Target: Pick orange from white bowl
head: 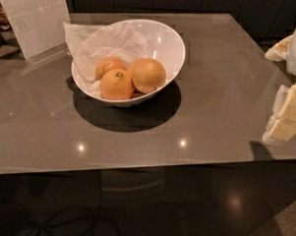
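The gripper (pixel 286 118) sits at the far right edge of the camera view, pale and partly cut off by the frame, above the right end of the grey table (pixel 213 98). It holds nothing that can be seen, and it is wide open. Well away from it, to its left as the camera sees it, the white bowl (pixel 177 45) stands on the table and throws a dark shadow toward the near edge. The bowl's rim slants, high on the side toward the gripper and low at the front. Crumpled white paper (pixel 109 39) lines it and sticks out over the rim farthest from the gripper. Three fruits lie together in the bowl. The orange (pixel 149 74), the biggest and palest, is the one nearest the gripper and rests against the bowl's front wall. Touching it on the side away from the gripper is a deeper-coloured orange (pixel 116 85) with a dark stem mark on top, and behind that one sits the smallest orange (pixel 109 65). Farthest from the gripper, in the back left corner, a clear sign stand (pixel 36 19) stands on the table.
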Tool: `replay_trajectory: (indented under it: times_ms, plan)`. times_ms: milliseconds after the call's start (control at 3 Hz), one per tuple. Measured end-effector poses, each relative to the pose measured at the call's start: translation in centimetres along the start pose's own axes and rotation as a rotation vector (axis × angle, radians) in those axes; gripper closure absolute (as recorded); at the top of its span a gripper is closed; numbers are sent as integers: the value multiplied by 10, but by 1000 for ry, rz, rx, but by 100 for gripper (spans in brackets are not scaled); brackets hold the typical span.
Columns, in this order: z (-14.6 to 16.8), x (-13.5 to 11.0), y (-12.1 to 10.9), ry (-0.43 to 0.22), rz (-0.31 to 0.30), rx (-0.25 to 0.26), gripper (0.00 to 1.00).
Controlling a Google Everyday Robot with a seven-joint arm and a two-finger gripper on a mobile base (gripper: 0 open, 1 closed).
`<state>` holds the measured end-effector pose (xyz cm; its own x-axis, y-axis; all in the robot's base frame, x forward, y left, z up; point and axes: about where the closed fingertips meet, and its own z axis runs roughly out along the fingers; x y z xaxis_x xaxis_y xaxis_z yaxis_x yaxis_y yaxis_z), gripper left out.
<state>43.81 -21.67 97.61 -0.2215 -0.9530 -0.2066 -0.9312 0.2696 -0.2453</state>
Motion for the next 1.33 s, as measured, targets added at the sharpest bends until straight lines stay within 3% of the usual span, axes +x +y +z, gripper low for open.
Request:
replay_trajectory:
  times_ms: [667,1000,1333]
  plan:
    - [-1,-4,-3,-22,2,9,0]
    - [5,-28,-23,-114,7,20,0]
    - [11,-71,-51,-242,-6,19,0]
